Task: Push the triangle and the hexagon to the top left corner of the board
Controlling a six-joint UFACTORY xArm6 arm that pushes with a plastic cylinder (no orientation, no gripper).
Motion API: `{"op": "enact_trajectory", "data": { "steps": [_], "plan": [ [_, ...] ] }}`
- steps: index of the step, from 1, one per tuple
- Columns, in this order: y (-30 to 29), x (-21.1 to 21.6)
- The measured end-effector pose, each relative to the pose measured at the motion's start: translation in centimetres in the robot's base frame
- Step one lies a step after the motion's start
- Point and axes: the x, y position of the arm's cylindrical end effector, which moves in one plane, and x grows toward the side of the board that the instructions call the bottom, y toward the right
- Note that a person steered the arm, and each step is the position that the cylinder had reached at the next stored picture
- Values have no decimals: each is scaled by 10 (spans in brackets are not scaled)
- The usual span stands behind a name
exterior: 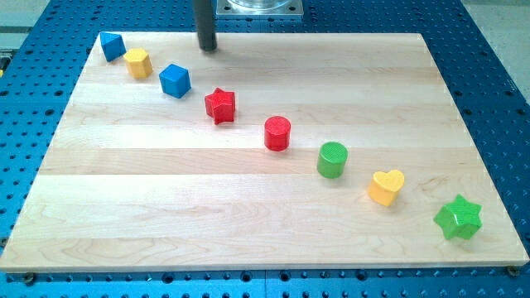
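The blue triangle (112, 45) lies at the board's top left corner. The yellow hexagon (138, 63) sits just to its lower right, touching or nearly touching it. My tip (207, 47) is at the board's top edge, right of both blocks and well apart from them. It stands above the red star and up-right of the blue cube.
A diagonal row runs from top left to bottom right: blue cube (175, 80), red star (220, 105), red cylinder (277, 133), green cylinder (332, 159), yellow heart (386, 187), green star (458, 218). The wooden board (248, 223) lies on a blue perforated table.
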Motion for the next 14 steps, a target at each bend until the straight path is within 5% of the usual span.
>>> {"op": "enact_trajectory", "data": {
  "steps": [8, 10, 14],
  "plan": [
    [40, -21],
    [-22, -11],
    [-20, 37]
  ]
}}
